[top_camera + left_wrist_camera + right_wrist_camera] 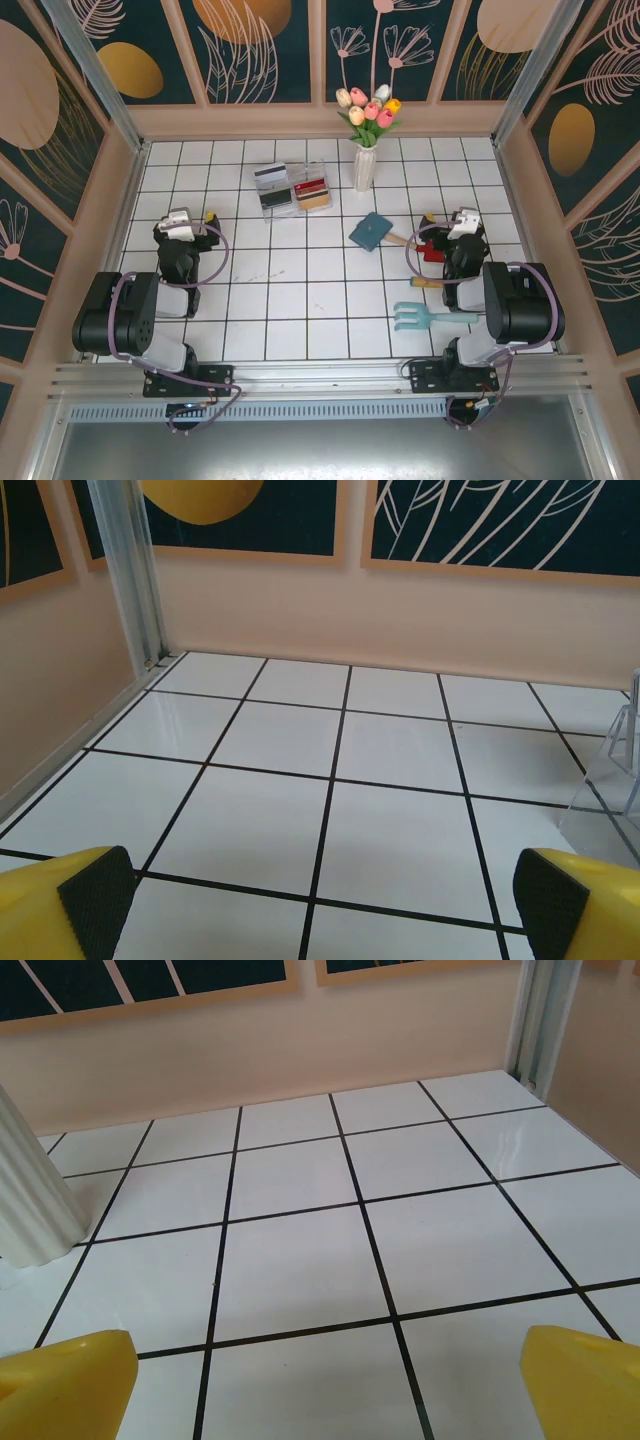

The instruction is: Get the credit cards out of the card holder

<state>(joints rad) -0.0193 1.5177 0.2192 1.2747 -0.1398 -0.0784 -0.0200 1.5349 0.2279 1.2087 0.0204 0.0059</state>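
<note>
Two claws, both yours, stand wide open with nothing between their fingers. In the top view your left claw [185, 220] hovers over the white tiled tabletop [300, 290], well to the left of the vase [365, 166] and nearer to you than it. Your right claw [455, 222] sits to the right of the vase, also on the near side. Each wrist view shows yellow fingers [65, 905] spread to the lower corners, with bare tile between them. From the right wrist you see the ribbed white vase [30, 1200] at the left edge.

A teal tool with a wooden handle lies flat on the tabletop just in front of the vase, turned at a slant, apart from both claws. No card sits on it.

The credit cards [272, 182] that you can see rest in the clear card holder [293, 205] just left of the vase: grey and black in its left compartment, red and tan in its right. A corner of that holder [615, 770] shows in the left wrist view.

A light-blue hand rake [425, 317] lies well in front of the vase, toward the right arm's base.
</note>
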